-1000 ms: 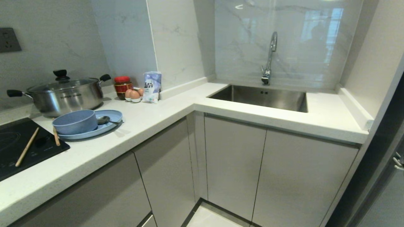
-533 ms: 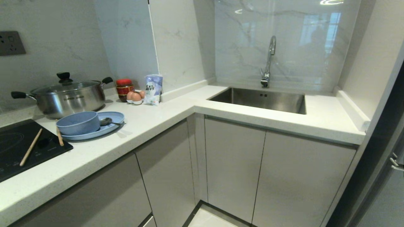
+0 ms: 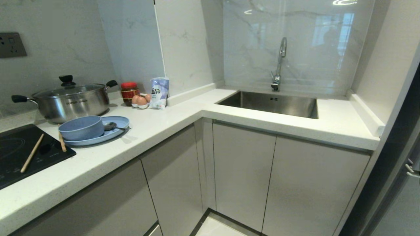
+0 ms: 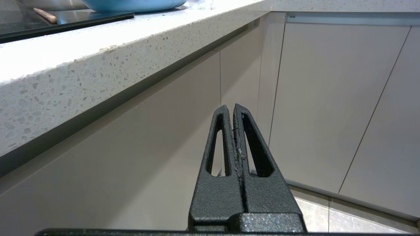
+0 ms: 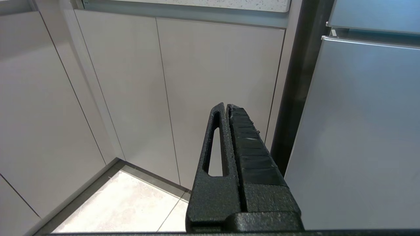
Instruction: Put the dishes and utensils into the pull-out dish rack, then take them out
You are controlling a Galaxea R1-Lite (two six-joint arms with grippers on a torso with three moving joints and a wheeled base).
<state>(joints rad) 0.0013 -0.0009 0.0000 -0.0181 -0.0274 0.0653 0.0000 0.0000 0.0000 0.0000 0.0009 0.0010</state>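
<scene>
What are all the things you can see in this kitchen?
Plate: one, pale blue, on the counter by the stove.
Bowl: one, pale blue, sitting on the plate.
Spoon: one, silver, on the plate beside the bowl.
Chopsticks: two, light wood, on the black stove.
Pot: one, steel with a lid, behind the plate.
Jar: one, red lid, by the wall.
Eggs: a few, brown, next to the jar.
Bag: one, white and blue, beside the eggs.
Sink: one, steel, with a tap.
Cabinet doors: grey, all closed.
Left hand: black, shut, low by the cabinets.
Right hand: black, shut, low by the cabinets.
</scene>
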